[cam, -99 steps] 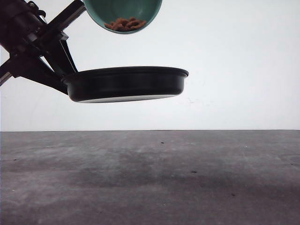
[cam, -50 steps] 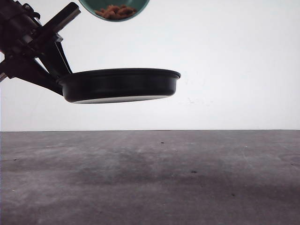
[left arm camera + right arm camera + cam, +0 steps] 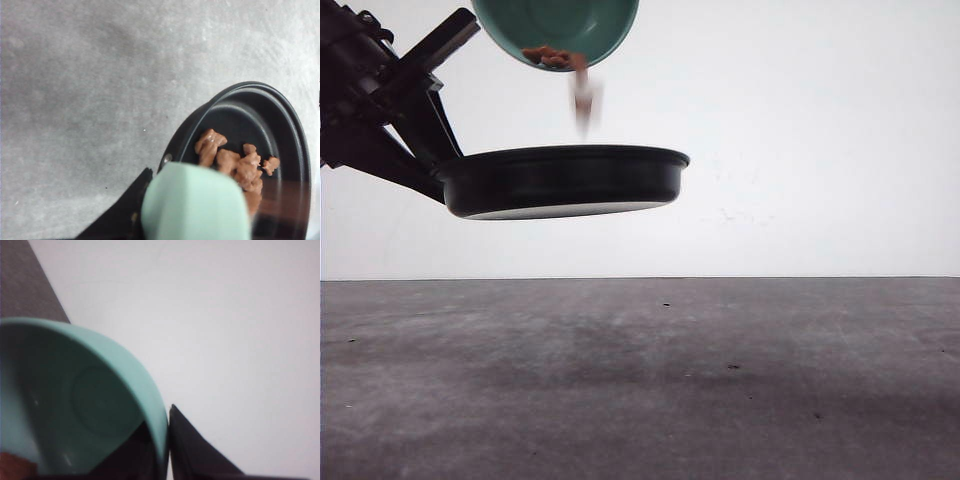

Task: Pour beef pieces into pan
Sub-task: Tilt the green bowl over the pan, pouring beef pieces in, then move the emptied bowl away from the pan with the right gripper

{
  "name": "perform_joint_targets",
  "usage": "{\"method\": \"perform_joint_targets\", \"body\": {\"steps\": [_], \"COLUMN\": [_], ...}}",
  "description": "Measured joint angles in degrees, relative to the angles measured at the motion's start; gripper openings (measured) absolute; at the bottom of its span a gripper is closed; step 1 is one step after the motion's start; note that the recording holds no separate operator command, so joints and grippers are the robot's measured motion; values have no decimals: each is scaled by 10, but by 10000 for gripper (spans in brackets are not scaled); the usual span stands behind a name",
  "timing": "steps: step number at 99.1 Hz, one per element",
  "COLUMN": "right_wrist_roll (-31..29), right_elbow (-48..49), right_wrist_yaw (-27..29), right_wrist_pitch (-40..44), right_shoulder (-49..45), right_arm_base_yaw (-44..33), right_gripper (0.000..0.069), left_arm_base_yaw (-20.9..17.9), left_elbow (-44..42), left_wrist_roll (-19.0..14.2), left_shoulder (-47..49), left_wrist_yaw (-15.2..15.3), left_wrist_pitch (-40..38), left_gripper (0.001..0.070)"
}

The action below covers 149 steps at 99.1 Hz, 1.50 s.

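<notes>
Front view: pan (image 3: pixel 560 180) held level in the air above grey table (image 3: pixel 640 380), left gripper (image 3: pixel 390 95) clamped on its handle side. Teal bowl (image 3: pixel 560 25) tipped just above pan, beef pieces (image 3: pixel 582 95) blurred, falling from its rim toward pan. Left wrist view: several beef chunks already lie in pan, beside mint handle (image 3: pixel 195 202). Right gripper's dark finger (image 3: pixel 192 452) presses bowl rim, clamped on it.
</notes>
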<state>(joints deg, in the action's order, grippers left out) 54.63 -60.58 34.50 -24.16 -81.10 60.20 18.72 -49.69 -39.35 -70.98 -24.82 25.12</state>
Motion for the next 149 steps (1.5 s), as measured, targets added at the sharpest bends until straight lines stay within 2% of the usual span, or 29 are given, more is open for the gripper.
{"method": "perform_joint_targets", "body": {"steps": [41, 55, 70, 83, 88, 94, 102, 116, 124, 132, 141, 149], "right_wrist_roll": [-21, -55, -148, -272, -336, -406, -502, -666, -706, -727, -737, -740], "right_elbow": [1, 1, 1, 2, 2, 2, 2, 2, 13, 49, 89, 122], "right_wrist_yaw": [-2, 2, 48, 52, 47, 23, -38, -207, -292, -351, -381, -387], "right_wrist_pitch": [-10, -23, 3, 131, 182, 242, 333, 532, 609, 627, 624, 617], "right_shoulder": [-9, -9, -4, 41, 70, 108, 152, 176, 159, 151, 152, 155], "right_arm_base_yaw": [-24, -28, -36, -79, -103, -139, -204, -386, -504, -607, -688, -729], "right_gripper": [15, 15, 15, 15, 15, 15, 15, 15, 15, 15, 15, 15], "left_arm_base_yaw": [-24, -29, -31, -37, -40, -40, -42, -43, -43, -43, -42, -42], "left_elbow": [0, 0, 0, 0, 0, 0, 0, 0, 0, 0, 0, 0], "left_wrist_roll": [10, 14, 23, 25, 25, 25, 26, 26, 26, 26, 26, 26], "left_shoulder": [0, 0, 0, 0, 0, 0, 0, 0, 0, 0, 0, 0], "left_wrist_yaw": [-11, -13, -13, -14, -13, -13, -13, -13, -13, -13, -13, -13], "left_wrist_pitch": [1, 2, 2, 2, 2, -1, -6, -26, -31, -30, -32, -37], "left_gripper": [45, 45, 45, 45, 45, 45, 45, 45, 45, 45, 45, 45]}}
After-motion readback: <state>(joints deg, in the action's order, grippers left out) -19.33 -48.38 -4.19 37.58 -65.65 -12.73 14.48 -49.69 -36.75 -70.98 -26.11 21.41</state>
